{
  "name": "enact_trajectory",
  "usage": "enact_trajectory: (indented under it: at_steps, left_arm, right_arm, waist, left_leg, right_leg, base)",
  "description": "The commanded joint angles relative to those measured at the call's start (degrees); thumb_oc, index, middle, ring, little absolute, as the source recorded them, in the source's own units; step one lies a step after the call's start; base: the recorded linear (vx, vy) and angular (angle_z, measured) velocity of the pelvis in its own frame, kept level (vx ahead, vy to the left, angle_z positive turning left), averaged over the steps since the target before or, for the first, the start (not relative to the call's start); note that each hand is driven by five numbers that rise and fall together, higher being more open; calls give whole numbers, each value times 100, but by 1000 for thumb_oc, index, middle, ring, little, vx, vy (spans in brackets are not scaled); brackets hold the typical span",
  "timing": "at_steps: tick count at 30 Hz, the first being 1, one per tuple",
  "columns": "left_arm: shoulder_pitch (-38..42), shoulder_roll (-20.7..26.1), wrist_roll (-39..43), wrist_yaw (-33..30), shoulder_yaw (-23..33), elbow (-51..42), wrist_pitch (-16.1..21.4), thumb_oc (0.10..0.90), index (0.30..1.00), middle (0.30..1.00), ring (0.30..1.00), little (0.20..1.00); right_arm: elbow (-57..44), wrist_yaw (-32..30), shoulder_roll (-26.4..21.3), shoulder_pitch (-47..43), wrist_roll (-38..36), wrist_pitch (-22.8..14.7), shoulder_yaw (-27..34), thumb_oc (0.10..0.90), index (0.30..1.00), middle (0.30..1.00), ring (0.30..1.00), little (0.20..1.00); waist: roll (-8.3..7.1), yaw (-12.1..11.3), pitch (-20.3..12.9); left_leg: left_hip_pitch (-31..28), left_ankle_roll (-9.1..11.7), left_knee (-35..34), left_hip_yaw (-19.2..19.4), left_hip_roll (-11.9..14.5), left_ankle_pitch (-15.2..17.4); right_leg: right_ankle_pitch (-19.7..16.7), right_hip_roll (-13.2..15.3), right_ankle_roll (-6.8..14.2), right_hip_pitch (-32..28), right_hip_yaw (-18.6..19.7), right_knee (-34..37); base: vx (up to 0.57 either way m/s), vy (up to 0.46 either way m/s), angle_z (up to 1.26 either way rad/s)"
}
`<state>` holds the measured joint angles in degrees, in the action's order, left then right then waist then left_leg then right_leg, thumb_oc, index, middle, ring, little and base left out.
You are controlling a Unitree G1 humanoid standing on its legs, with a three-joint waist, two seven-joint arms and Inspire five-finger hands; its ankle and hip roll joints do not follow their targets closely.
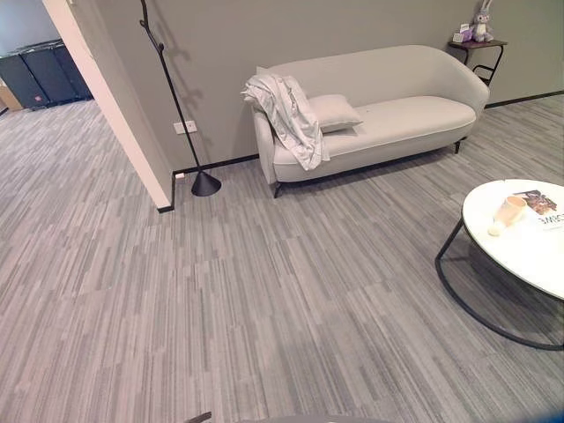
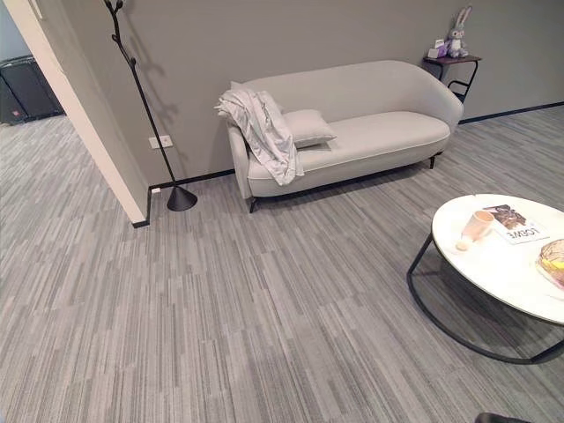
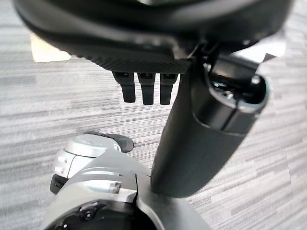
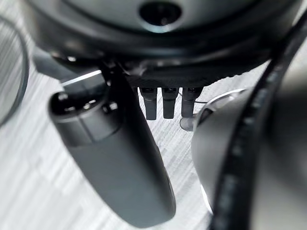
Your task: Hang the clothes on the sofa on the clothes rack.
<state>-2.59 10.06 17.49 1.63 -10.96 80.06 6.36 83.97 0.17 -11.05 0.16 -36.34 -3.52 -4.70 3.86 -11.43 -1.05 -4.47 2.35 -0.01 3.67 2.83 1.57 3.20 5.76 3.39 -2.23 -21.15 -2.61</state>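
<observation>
Sofa (image 1: 388, 106) sits against the wall. Round white counter (image 1: 529, 256) well in front of sofa, toward its right end; a cup (image 1: 509, 210) and a magazine (image 1: 539, 207) lie on it. Clothes rack (image 1: 172, 97) stands just beside sofa's left arm, bare. Clothes (image 1: 286, 110), a white garment, draped over sofa's left arm and seat edge, touching a cushion (image 1: 335, 112) on the seat. Small side table (image 1: 477, 44) at sofa's right end carries a toy rabbit (image 1: 481, 22). Left robot hand (image 3: 144, 88): fingers straight, relaxed, holding nothing, over the floor. Right robot hand (image 4: 165, 103): same, empty.
</observation>
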Motion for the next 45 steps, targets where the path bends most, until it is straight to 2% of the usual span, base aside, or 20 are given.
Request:
enact_trajectory:
  at_steps: [1, 6, 9, 10, 11, 13, 15, 24, 33, 38, 41, 43, 44, 45]
  left_arm:
    - [154, -231, -431, 167, -162, 205, 76, 800, 900, 900, 900, 900]
    - [186, -242, -495, 165, -155, 277, 41, 800, 900, 900, 900, 900]
    - [226, -229, -618, 200, -148, 340, -65, 800, 900, 900, 900, 900]
    - [226, -229, -620, 200, -144, 340, -65, 800, 900, 900, 900, 900]
    - [294, -219, -871, 240, -219, 373, -171, 800, 900, 900, 900, 900]
    - [369, -198, -1108, 245, -297, 400, -261, 800, 900, 900, 900, 900]
    - [419, -192, -1289, 218, -358, 423, -294, 800, 900, 900, 900, 900]
    - [387, -207, -1614, 99, -478, 443, -311, 800, 900, 900, 900, 900]
    - [378, -214, -1624, 88, -516, 379, -300, 800, 900, 900, 900, 900]
    - [432, -170, -1667, 94, -531, 369, -299, 800, 900, 900, 900, 900]
    - [488, -152, -1696, 159, -582, 327, -297, 800, 900, 900, 900, 900]
    - [552, -143, -1769, 208, -686, 336, -307, 800, 900, 900, 900, 900]
    - [556, -145, -1769, 208, -687, 337, -307, 800, 900, 900, 900, 900]
    - [579, -142, -1693, 256, -713, 365, -347, 800, 900, 900, 900, 900]
  right_arm:
    - [122, 161, 177, -396, 460, -33, -213, 800, 900, 900, 900, 900]
    - [124, 196, 150, -403, 685, -19, -343, 800, 900, 900, 900, 900]
    - [16, 186, 123, -456, 1686, 5, -897, 800, 900, 900, 900, 900]
    - [15, 184, 124, -456, 1690, 6, -899, 800, 900, 900, 900, 900]
    - [-144, 161, 148, -534, 2805, 76, -1608, 800, 900, 900, 900, 900]
    - [-337, 273, 160, -602, 3578, 173, -2162, 800, 900, 900, 900, 900]
    - [-396, 348, 151, -639, 3863, 259, -2344, 800, 900, 900, 900, 900]
    - [-344, 289, 122, -487, 3710, 260, -2128, 800, 900, 900, 900, 900]
    - [-292, 323, 70, -403, 3816, 274, -2106, 800, 900, 900, 900, 900]
    - [-49, 340, 30, -404, 3590, 341, -1817, 800, 900, 900, 900, 900]
    - [162, 353, -121, -450, 3295, 377, -1413, 800, 900, 900, 900, 900]
    - [297, 394, -194, -450, 3111, 396, -1177, 800, 900, 900, 900, 900]
    - [298, 396, -197, -453, 3111, 395, -1174, 800, 900, 900, 900, 900]
    - [346, 430, -233, -411, 2906, 424, -1009, 800, 900, 900, 900, 900]
  waist:
    - [-369, 16, 156]
    - [-413, 30, 154]
    - [-450, -18, 148]
    - [-449, -14, 150]
    - [-470, -82, 183]
    - [-498, -118, 174]
    - [-498, -119, 166]
    - [-443, -65, 104]
    - [-414, -86, 199]
    - [-401, -82, 281]
    - [-280, -59, 377]
    - [-186, -2, 474]
    - [-195, -2, 474]
    - [-90, 203, 711]
  left_leg:
    - [133, -123, -499, -445, -367, -162]
    - [99, -109, -499, -452, -329, -142]
    - [84, -108, -499, -505, -319, -150]
    - [82, -108, -499, -507, -319, -149]
    - [50, -115, -499, -552, -311, -143]
    - [71, -131, -499, -604, -321, -161]
    - [36, -145, -499, -629, -321, -144]
    - [-93, -182, -499, -632, -347, -85]
    - [-31, -231, -499, -680, -394, -63]
    - [58, -302, -499, -720, -473, -30]
    - [129, -409, -499, -816, -560, -31]
    - [152, -522, -499, -913, -623, -25]
    - [160, -528, -499, -914, -638, -28]
    - [-44, -683, -499, -999, -745, 23]
  right_leg:
    - [-483, 68, 206, -459, 177, 761]
    - [-451, 43, 184, -484, 216, 761]
    - [-440, 29, 168, -508, 209, 761]
    - [-439, 29, 168, -511, 207, 761]
    - [-430, 17, 157, -548, 210, 761]
    - [-431, 13, 147, -543, 206, 761]
    - [-407, 6, 137, -588, 219, 761]
    - [-372, 13, 139, -687, 234, 761]
    - [-420, 46, 181, -615, 227, 761]
    - [-433, 141, 244, -547, 178, 680]
    - [-302, 323, 265, -232, 113, 47]
    - [-274, 536, 331, 139, 106, -853]
    - [-246, 560, 339, 172, 114, -910]
    - [-670, 893, 429, 740, 316, -2334]
  base:
    - [0, 0, 0]
    - [1, -49, -3]
    - [9, -51, -1]
    - [-3, -65, 2]
    - [-13, -61, 4]
    - [-8, -64, 5]
    - [26, -34, 6]
    - [32, 5, -1]
    - [8, 22, 0]
    - [27, 68, -1]
    - [-12, 133, 0]
    - [-30, 145, 7]
    - [-14, 261, 23]
    - [-16, 268, 26]
